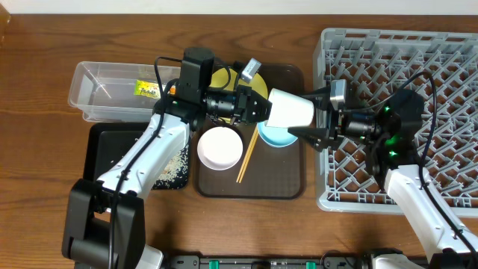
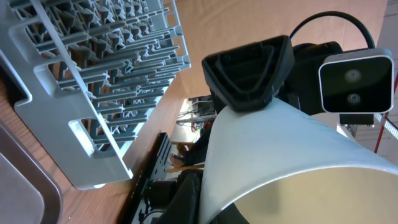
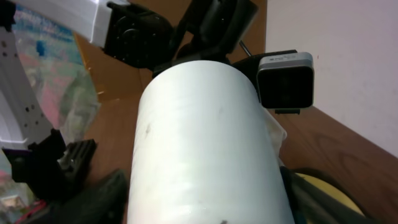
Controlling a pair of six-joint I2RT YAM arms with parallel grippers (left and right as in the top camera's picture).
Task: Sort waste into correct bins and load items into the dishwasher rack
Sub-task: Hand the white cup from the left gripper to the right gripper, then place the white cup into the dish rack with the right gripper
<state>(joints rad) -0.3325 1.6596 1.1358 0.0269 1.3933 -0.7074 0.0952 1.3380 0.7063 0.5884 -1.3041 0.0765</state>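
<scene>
Hanging sideways in the air above the brown serving tray [image 1: 287,188], the white cup [image 1: 290,110] sits between the two arms, and the step in hand reads as a transfer from one to the other. The left gripper [image 1: 263,109] meets the cup at its open end. Since the cup is aloft and level, I judge this gripper to be clamped on it. The right gripper [image 1: 308,113] brackets the base end, with one of its fingers [image 2: 249,68] lying against the cup wall in the left wrist view. Whether that pair is squeezing or only resting there, I cannot tell.

The snack wrapper [image 1: 147,90] lies in the clear tub [image 1: 81,82] and the rice [image 1: 176,166] on the black tray [image 1: 101,146], so the waste looks sorted. On the serving tray are the white bowl [image 1: 219,147], the chopsticks [image 1: 247,155], the light blue bowl [image 1: 273,137] and the yellow plate [image 1: 222,76], which is partly hidden under the left arm. No dishes show in the visible parts of the dishwasher rack [image 1: 448,45].

The next move calls for the right fingers to grip firmly before the left pair lets go. After that the cup needs a short carry to the rack and a placement among the pegs. A smooth round wall held near one end could slip or roll if the release comes early.
</scene>
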